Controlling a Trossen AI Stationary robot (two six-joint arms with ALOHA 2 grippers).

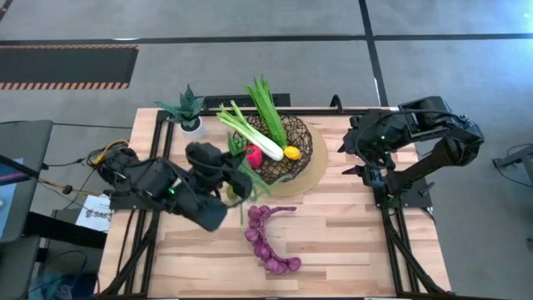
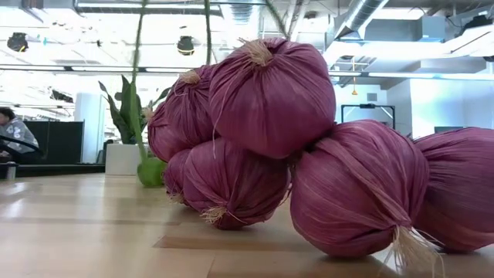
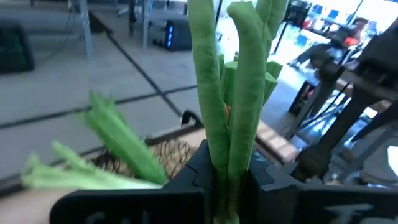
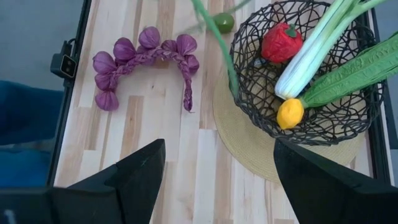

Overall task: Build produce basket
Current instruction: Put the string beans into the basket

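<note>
The basket [image 1: 291, 143] of dark woven wire sat on a tan round mat [image 1: 310, 177] toward the far side of the wooden table [image 1: 350, 242], and it already held a red pepper [image 1: 253, 154], a yellow lemon [image 1: 291, 152], a white-green leek [image 1: 243, 127] and a bundle of green leafy stalks [image 1: 265, 102], the last two jutting out over its far rim. The left gripper [image 3: 229, 186] hung just beside the basket's left edge with its fingers clamped tight on a bunch of long green beans [image 3: 233, 93], which stood upright from the jaws in the left wrist view. A green lime [image 4: 222, 23] lay on the table near the basket's near-left side, though in the high view it was largely hidden behind the arm. The purple onion string [image 1: 268, 242] lay curved on the boards nearer the front, well apart from the basket. The right gripper [image 4: 214, 180] waited at the table's right edge, fingers spread wide and holding nothing. A small potted plant [image 1: 189, 111] stood at the far left corner.
</note>
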